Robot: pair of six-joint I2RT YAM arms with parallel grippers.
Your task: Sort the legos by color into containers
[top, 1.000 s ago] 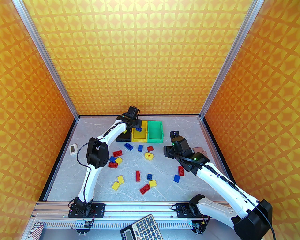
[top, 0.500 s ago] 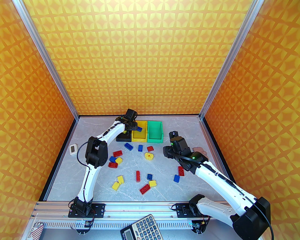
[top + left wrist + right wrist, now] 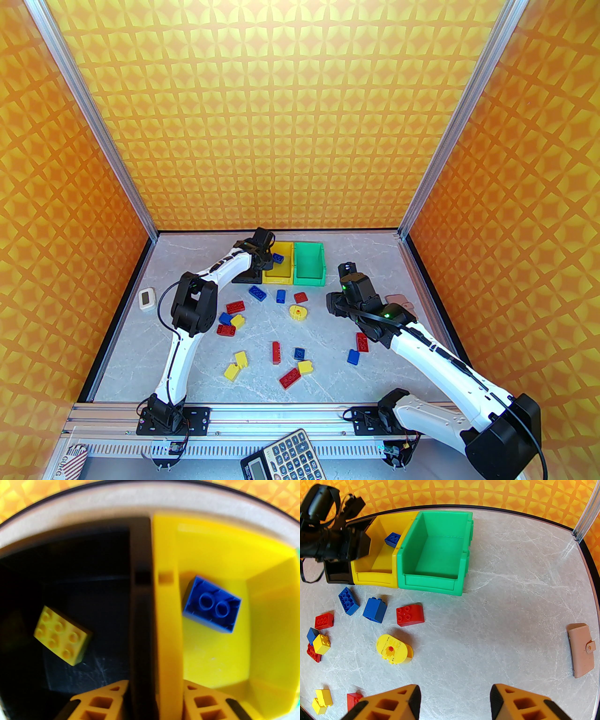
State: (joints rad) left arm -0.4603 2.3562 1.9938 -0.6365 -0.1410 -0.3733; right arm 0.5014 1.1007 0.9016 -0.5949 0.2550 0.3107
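Observation:
Black (image 3: 243, 280), yellow (image 3: 276, 280) and green (image 3: 309, 280) containers stand side by side at the back. A blue lego (image 3: 212, 604) lies upside down in the yellow container (image 3: 269, 620), and a yellow lego (image 3: 62, 638) lies in the black container (image 3: 93, 562). My left gripper (image 3: 155, 698) grips the wall where those two meet, fingers drawn close, holding no lego. My right gripper (image 3: 454, 698) hangs open and empty above the table, right of the round yellow lego (image 3: 393, 650). Several red, blue and yellow legos (image 3: 281, 296) lie scattered on the table.
A tan wallet (image 3: 582, 650) lies near the right edge. A small white device (image 3: 146, 298) sits at the left edge. A grey calculator (image 3: 283, 457) rests in front of the arm bases. The green container (image 3: 431, 585) has nothing in it.
My left gripper has drawn back left and lower from over the yellow container, and its fingers have closed. The blue lego stays in that container. The right arm has barely moved.

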